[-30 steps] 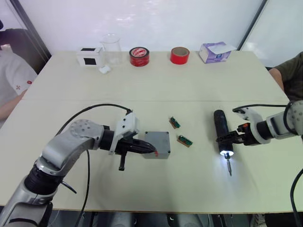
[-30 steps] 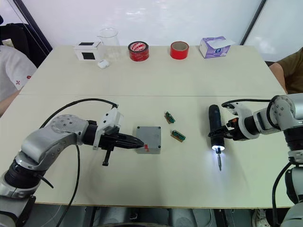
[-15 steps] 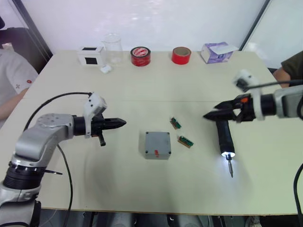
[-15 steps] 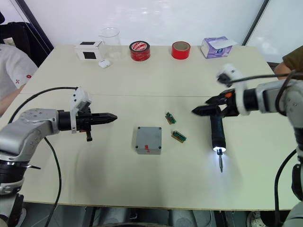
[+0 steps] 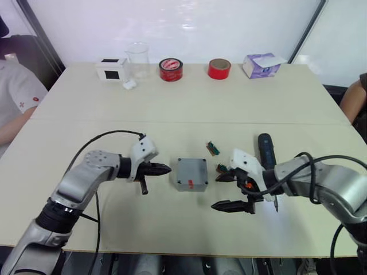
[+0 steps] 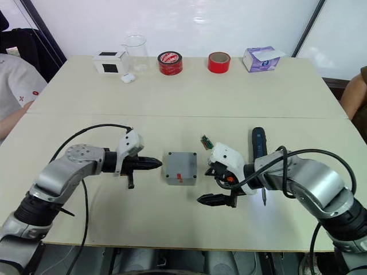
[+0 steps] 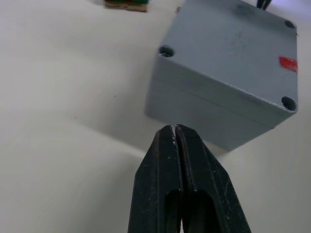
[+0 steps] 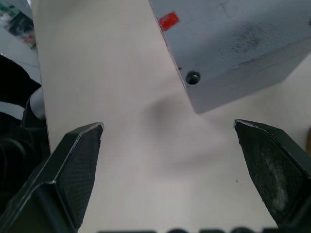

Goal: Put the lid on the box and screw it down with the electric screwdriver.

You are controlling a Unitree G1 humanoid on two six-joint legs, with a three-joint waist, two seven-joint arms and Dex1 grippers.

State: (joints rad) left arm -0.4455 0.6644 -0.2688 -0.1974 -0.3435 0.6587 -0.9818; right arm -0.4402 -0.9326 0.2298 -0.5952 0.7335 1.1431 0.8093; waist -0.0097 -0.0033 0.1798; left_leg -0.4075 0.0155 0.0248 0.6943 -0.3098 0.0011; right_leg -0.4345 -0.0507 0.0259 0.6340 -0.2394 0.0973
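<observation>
The grey box [image 5: 191, 174] stands mid-table with the lid [image 7: 233, 43] sitting on it, a seam running between the two halves. A small red mark [image 7: 288, 63] and open screw holes show on top. My left gripper [image 5: 164, 169] is shut and empty, its tip pointing at the box's left side from very close. My right gripper [image 5: 217, 192] is open wide and empty, just right of and in front of the box. In the right wrist view the fingers [image 8: 80, 160] spread over bare table, the box beyond them. The electric screwdriver [image 5: 265, 150] lies on the table behind my right arm.
Two small green circuit boards [image 5: 213, 148] [image 5: 222, 168] lie right of the box. Along the far edge stand a white-and-black cube [image 5: 111, 69], a beaker [image 5: 136, 57], two red tape rolls [image 5: 171, 69] [image 5: 218, 68] and a tissue box [image 5: 262, 64]. A person [image 5: 11, 97] sits at the left.
My left gripper swung away from the box, then came back to its left side. My right gripper left the screwdriver, moved over to the box and opened wide.
</observation>
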